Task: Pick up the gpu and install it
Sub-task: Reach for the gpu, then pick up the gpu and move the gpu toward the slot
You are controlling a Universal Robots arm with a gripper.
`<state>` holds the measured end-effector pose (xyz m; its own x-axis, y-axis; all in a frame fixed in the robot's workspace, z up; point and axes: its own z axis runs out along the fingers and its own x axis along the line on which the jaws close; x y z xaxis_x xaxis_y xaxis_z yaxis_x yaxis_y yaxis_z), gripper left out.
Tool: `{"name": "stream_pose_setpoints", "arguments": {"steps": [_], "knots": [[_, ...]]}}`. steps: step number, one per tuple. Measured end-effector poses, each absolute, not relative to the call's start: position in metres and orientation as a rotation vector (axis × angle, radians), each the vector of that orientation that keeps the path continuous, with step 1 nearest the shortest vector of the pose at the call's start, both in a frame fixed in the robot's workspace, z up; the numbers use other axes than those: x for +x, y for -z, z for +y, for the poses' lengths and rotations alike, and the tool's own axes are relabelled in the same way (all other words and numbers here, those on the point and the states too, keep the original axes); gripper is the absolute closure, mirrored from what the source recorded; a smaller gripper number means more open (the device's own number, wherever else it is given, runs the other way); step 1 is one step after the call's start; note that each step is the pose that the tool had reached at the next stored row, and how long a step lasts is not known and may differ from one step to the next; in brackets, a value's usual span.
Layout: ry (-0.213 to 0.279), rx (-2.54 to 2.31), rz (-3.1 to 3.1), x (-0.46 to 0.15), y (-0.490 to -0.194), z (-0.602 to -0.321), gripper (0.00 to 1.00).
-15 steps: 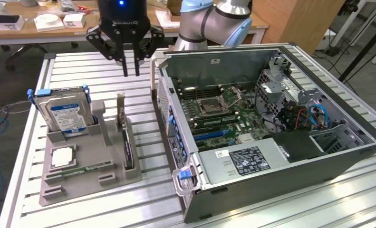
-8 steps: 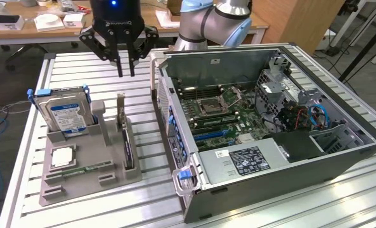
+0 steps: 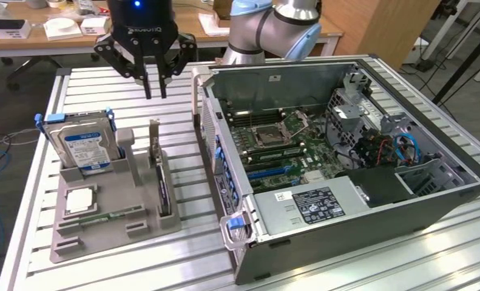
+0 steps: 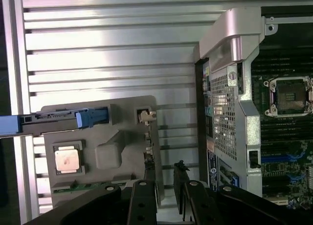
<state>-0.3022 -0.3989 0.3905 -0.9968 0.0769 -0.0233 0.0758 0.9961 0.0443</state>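
The gpu (image 3: 162, 185) is seen standing on edge in a slot of the grey parts tray (image 3: 142, 212), on the tray's side nearest the open PC case (image 3: 434, 203) (silvery bracket at one end). The gripper (image 3: 155, 92) is held high above the tray's bracket-side end, approx. in line w/ the gpu. The jaws are parted slightly, w/ nothing gripped. A hard drive (image 3: 84, 145) and CPU (image 3: 79, 199) are also seated in the tray.
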Motion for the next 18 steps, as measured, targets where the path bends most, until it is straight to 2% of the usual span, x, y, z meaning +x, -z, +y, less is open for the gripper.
{"name": "stream_pose_setpoints", "arguments": {"steps": [18], "knots": [[-0.068, 0.12, 3.114, -0.3057, -0.3904, -0.3988, 0.7]]}}
